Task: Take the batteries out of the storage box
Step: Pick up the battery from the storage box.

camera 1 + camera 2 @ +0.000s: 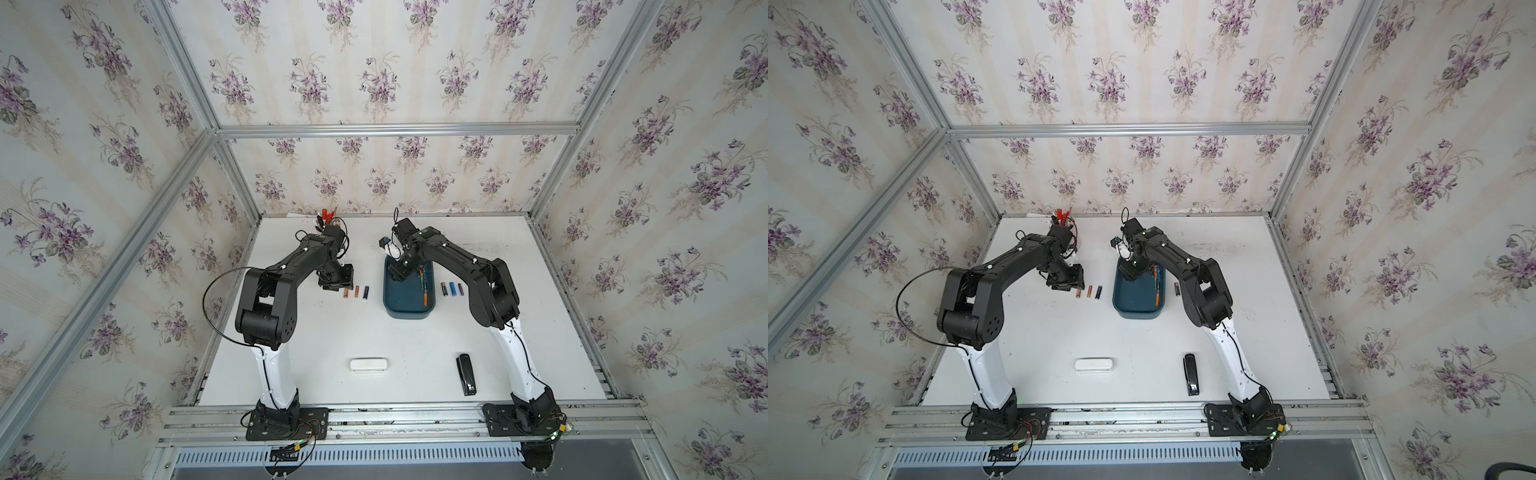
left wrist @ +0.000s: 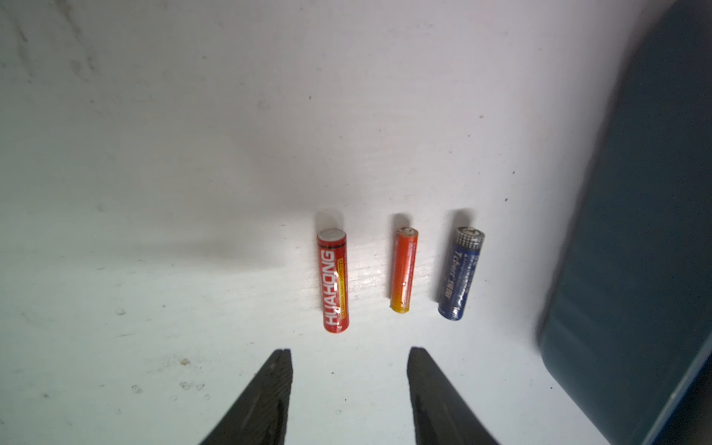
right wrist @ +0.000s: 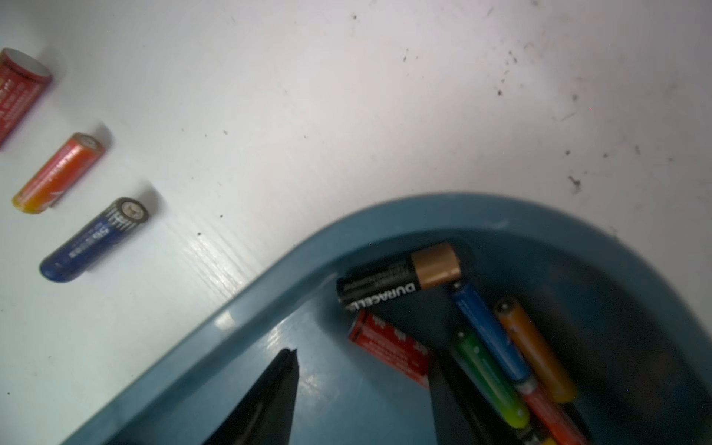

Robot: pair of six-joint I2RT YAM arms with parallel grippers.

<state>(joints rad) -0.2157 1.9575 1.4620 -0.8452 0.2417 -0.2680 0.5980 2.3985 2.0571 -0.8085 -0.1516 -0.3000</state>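
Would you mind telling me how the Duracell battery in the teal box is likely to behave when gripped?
Lying on its side, the round Duracell battery will probably roll if nudged. Its glossy wrap looks slippery, so a pinch may slip. The nearby storage box wall might stop it.

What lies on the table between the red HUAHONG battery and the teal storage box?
Two batteries: an orange battery, then a blue battery nearest the storage box, as the left wrist view shows.

In the storage box (image 1: 405,305), batteries (image 1: 423,286); left of it, three loose batteries (image 1: 356,292); right of it, three further batteries (image 1: 452,289)
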